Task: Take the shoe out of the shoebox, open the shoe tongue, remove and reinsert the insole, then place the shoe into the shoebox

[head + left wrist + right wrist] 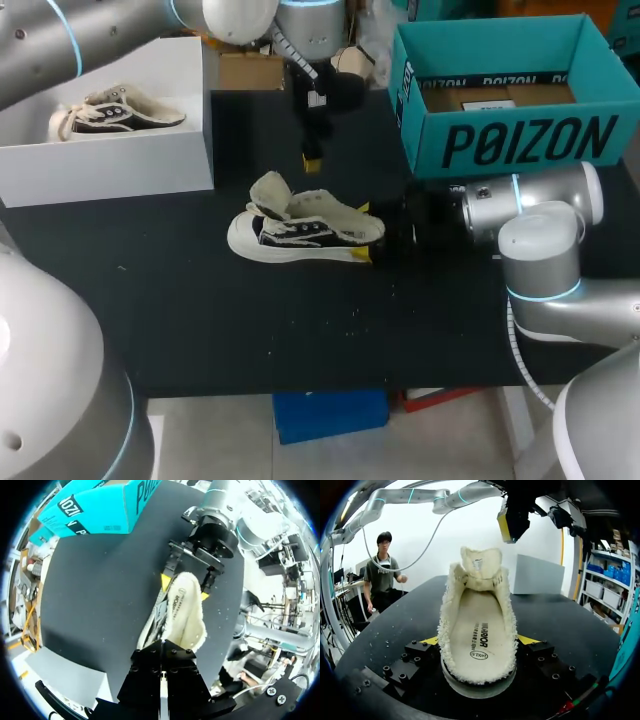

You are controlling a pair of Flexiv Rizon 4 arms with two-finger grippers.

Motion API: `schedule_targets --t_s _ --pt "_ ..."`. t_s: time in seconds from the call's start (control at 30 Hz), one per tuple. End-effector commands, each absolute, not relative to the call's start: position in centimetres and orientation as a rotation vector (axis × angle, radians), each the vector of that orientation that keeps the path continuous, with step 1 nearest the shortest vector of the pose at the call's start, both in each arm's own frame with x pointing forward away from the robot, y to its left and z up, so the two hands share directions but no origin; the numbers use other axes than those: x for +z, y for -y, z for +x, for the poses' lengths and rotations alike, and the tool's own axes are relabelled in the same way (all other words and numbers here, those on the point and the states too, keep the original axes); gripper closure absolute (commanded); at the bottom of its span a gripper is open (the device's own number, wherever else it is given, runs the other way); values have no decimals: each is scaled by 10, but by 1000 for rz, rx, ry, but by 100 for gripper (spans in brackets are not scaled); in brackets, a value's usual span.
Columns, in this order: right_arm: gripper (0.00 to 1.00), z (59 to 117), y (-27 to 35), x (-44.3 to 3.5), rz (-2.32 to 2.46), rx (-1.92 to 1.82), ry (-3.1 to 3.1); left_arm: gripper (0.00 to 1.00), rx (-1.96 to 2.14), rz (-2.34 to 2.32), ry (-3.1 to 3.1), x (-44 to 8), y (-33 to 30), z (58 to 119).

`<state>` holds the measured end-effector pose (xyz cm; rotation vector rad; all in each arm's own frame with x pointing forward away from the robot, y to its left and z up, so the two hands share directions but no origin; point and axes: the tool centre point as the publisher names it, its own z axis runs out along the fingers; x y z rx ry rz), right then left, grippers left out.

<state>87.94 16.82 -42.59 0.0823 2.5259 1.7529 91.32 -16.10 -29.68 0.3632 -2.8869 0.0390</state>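
Right wrist view: your right gripper (477, 640) pinches the heel of the cream, fleece-lined canvas shoe (477, 605), tongue (481, 562) lifted, printed fleecy insole (479, 630) seated inside. The left gripper (512, 522) hangs above the shoe; spread or closed, you cannot tell. Left wrist view: the shoe looks light and soft, so hold its rubber sole; the floppy insole wants pinching at its heel edge. Head view: shoe mid black table (200, 330), white cardboard shoebox (110, 165) at its ten o'clock.

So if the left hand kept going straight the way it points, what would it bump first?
Probably the shoe. The left hand hangs above it and points down at it, though the gap between them is hard to judge.
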Motion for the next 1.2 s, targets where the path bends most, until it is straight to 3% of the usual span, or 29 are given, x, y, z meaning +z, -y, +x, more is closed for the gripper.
schedule_targets --t_s 0.03,0.43,0.67,1.2 --pt "100 880 -168 -428 84 1752 -2526 100 474 185 2846 -301 151 912" --pt "100 880 -168 -428 84 1752 -2526 100 366 110 2885 -305 154 910" --pt "100 880 -168 -428 84 1752 -2526 100 268 -167 2904 -305 168 905" --pt "100 880 -168 -428 84 1752 -2526 100 207 -260 2761 -353 172 893"
